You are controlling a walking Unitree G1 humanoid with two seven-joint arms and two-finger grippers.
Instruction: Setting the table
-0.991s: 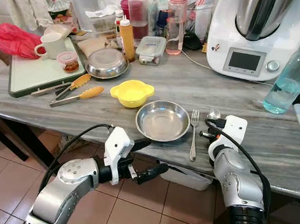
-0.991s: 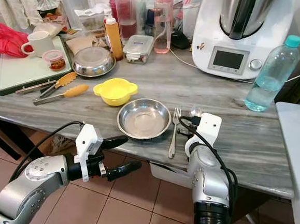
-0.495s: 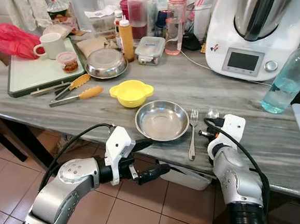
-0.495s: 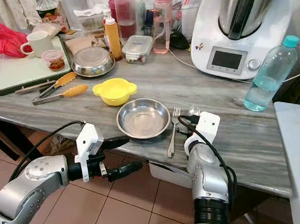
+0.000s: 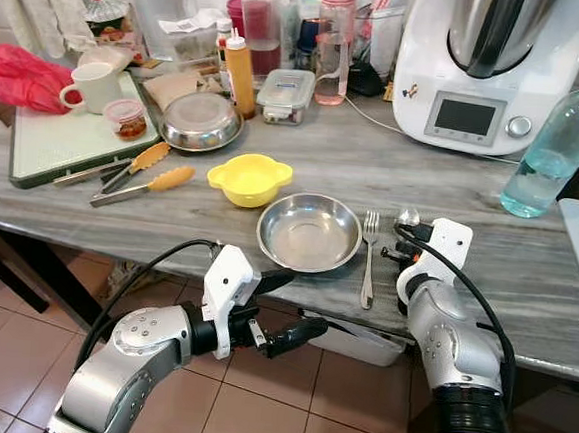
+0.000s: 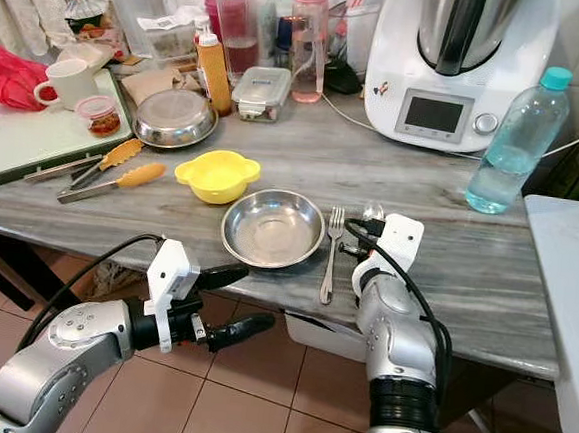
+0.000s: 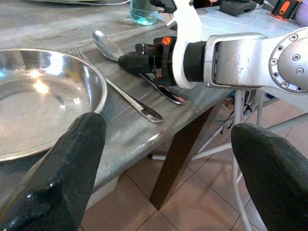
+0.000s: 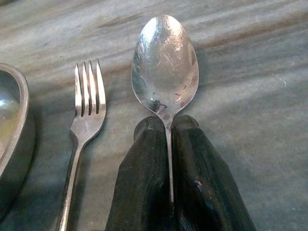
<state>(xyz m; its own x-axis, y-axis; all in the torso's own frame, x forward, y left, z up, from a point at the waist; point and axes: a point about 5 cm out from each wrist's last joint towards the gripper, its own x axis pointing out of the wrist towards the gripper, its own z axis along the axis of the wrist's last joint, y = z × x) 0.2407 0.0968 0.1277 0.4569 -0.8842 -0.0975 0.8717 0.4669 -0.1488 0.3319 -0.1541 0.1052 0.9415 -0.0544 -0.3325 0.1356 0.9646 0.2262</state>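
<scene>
A steel bowl (image 5: 308, 233) sits near the front edge of the grey marble table (image 5: 507, 254). Just to its right a fork (image 5: 369, 258) lies flat, tines pointing away from me. My right gripper (image 5: 406, 244) is shut on the handle of a spoon (image 8: 165, 65), holding it low over the tabletop beside the fork (image 8: 86, 103), bowl end pointing away. My left gripper (image 5: 301, 301) hangs open a little above table height, in front of the steel bowl (image 7: 43, 101), with nothing between its fingers.
Behind the steel bowl are a yellow bowl (image 5: 249, 178), tongs (image 5: 147, 183) and an upturned steel bowl (image 5: 202, 121). A white tray (image 5: 59, 143) with a mug (image 5: 91, 86) lies at the left. A food processor (image 5: 487, 67) and a water bottle (image 5: 556, 147) stand at the back right.
The view has shifted slightly. My right gripper keeps its hold on the spoon beside the fork, and the left arm has stayed put.
</scene>
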